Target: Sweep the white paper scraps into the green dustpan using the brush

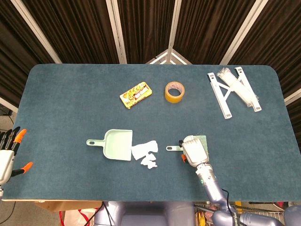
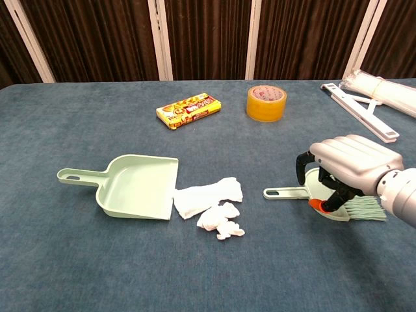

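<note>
The green dustpan (image 1: 116,144) (image 2: 134,186) lies left of centre with its mouth facing right. White paper scraps (image 1: 146,155) (image 2: 212,203) lie on the cloth right at that mouth. The green brush (image 1: 172,148) (image 2: 284,192) lies further right, its handle pointing left toward the scraps. My right hand (image 1: 195,149) (image 2: 351,167) hovers over the brush head and hides most of it. Its fingers curl downward and grip nothing that I can see. Bristles (image 2: 365,210) poke out beneath it. My left hand (image 1: 6,156) waits off the table's left edge with its fingers spread, holding nothing.
A yellow box (image 1: 136,95) (image 2: 186,109) and a tape roll (image 1: 174,91) (image 2: 266,103) sit in the middle toward the back. A white folding rack (image 1: 234,90) (image 2: 364,98) with a wrapped bundle lies at the back right. The blue table's front edge (image 1: 94,199) runs well below the scraps.
</note>
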You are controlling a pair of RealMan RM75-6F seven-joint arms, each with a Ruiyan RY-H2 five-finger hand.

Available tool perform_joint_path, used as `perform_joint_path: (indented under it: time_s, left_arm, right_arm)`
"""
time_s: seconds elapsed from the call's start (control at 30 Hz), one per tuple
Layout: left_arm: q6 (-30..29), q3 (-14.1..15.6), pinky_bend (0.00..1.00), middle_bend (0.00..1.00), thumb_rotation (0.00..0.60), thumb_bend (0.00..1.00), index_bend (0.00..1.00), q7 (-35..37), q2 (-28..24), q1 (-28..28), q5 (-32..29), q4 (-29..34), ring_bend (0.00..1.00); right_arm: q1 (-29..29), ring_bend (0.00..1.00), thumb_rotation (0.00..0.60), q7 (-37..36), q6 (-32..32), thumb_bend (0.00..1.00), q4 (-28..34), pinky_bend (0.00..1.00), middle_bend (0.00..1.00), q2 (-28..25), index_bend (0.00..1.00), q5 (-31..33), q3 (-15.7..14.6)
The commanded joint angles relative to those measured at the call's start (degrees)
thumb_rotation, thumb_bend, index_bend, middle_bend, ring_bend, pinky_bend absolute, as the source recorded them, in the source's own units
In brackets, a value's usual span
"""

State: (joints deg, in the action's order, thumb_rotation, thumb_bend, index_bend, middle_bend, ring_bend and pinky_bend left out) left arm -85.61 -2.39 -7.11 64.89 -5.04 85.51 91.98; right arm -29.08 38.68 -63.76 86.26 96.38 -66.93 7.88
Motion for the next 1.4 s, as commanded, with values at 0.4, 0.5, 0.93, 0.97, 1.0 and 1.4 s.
perform_joint_path:
  time_s: [0.4, 0.5, 0.93, 0.97, 1.0, 1.4]
  left_arm:
    - [0.37, -0.02, 0.00, 0.00, 0.600, 0.00, 0.00, -0.38, -0.05, -0.08, -0.39, 0.19, 0.00]
    - [0.37, -0.04, 0.00, 0.00, 0.600, 0.00, 0.00, -0.56, -0.04, -0.07, -0.48, 0.32, 0.00]
    - [0.51, -0.15, 0.00, 0.00, 0.600, 0.00, 0.00, -0.56, -0.09, -0.14, -0.75, 0.40, 0.00]
    - [0.52, -0.15, 0.00, 0.00, 0.600, 0.00, 0.00, -0.56, -0.06, -0.15, -0.73, 0.39, 0.00]
    - [0.57, -0.12, 0.00, 0.00, 0.600, 0.00, 0.00, -0.57, -0.06, -0.17, -0.72, 0.42, 0.00]
    - [0.48, -0.09, 0.00, 0.00, 0.600, 0.00, 0.00, -0.14, -0.18, -0.12, -0.64, 0.39, 0.00]
  right_arm:
    - [-1.78, 1.00, 0.600, -0.21, 1.07, 0.33, -5.16, 0.91, 0.95, 2.26, 0.47, 0.75, -0.01]
    - [-2.40, 1.00, 0.600, -0.21, 1.82, 0.33, -6.80, 0.91, 0.95, 3.18, 0.47, 1.20, -0.04]
    - [-2.45, 1.00, 0.600, -0.77, 1.06, 0.33, -7.56, 0.91, 0.95, 4.60, 0.42, 0.85, -1.13]
    - [-2.54, 1.00, 0.600, -0.69, 0.80, 0.33, -7.26, 0.91, 0.95, 4.66, 0.41, 0.61, -1.05]
    - [-2.65, 1.00, 0.600, -0.46, 0.48, 0.33, -6.94, 0.91, 0.95, 4.67, 0.40, 0.43, -0.91]
    - [-2.99, 1.00, 0.600, 2.78, -0.69, 0.33, -4.56, 0.91, 0.95, 4.75, 0.34, 2.45, -0.30]
